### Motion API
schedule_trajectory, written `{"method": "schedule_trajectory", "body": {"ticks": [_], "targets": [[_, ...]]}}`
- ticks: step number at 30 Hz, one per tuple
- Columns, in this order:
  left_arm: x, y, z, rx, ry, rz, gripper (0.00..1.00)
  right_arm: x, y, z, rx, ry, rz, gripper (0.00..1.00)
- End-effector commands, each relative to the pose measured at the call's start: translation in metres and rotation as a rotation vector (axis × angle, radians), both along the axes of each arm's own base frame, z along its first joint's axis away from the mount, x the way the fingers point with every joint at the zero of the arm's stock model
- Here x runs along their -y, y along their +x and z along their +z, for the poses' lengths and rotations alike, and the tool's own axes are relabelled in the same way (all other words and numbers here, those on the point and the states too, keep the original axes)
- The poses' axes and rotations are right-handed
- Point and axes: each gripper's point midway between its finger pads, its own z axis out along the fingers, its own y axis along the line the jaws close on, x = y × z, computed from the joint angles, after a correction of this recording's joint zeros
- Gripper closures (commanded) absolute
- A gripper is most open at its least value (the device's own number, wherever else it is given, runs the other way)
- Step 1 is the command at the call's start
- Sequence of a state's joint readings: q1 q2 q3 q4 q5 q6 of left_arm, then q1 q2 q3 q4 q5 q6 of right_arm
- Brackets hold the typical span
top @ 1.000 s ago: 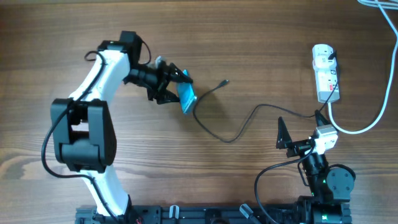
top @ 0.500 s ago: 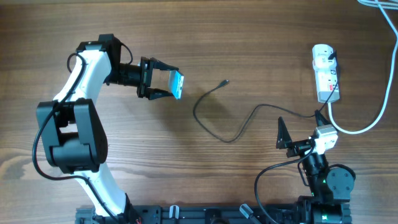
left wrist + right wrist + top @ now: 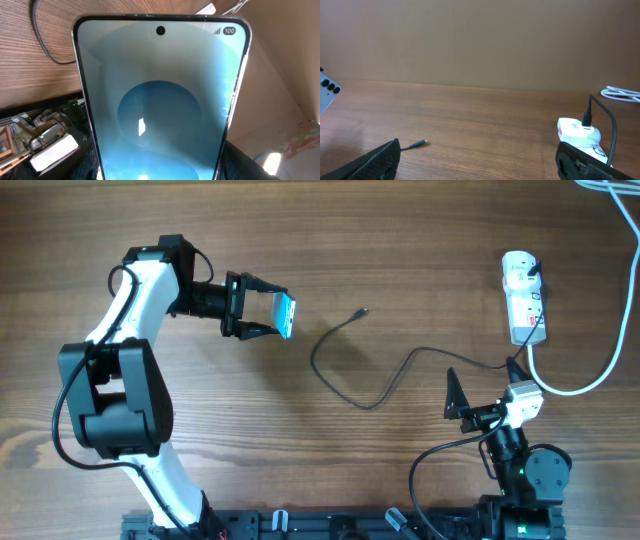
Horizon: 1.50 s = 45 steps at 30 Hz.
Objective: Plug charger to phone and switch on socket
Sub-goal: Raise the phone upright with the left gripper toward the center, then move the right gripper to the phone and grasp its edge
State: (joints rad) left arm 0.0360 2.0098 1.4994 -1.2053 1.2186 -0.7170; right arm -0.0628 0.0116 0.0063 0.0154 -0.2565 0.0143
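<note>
My left gripper [image 3: 262, 317] is shut on the phone [image 3: 286, 316] and holds it on edge above the table, left of centre. The teal screen fills the left wrist view [image 3: 160, 100], with my fingers on both its long sides. The charger [image 3: 385, 387] is a thin black cable running across the table; its connector tip [image 3: 363, 311] lies free, right of the phone, and shows in the right wrist view [image 3: 422, 143]. The white socket [image 3: 523, 297] with a plug in it lies at the far right and also shows in the right wrist view [image 3: 581, 132]. My right gripper [image 3: 480, 388] is open and empty at the front right.
A thick white lead [image 3: 600, 370] loops from the socket along the right table edge. A thin black cable [image 3: 600, 120] rises from the plug in the socket. The back of the phone [image 3: 326, 92] shows at the left edge of the right wrist view.
A second ago the left gripper held the phone near the cable loop. It has since drawn back to the left and turned the phone. Nothing has moved in the last half second.
</note>
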Motion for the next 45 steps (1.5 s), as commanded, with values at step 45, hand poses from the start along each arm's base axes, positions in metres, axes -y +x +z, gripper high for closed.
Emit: {"method": "schedule_trajectory", "body": {"ticks": [45], "targets": [[-0.029, 0.029, -0.028, 0.207, 0.312, 0.003, 0.96, -0.025, 0.036, -0.018, -0.577, 0.454, 0.080, 0.00]]}}
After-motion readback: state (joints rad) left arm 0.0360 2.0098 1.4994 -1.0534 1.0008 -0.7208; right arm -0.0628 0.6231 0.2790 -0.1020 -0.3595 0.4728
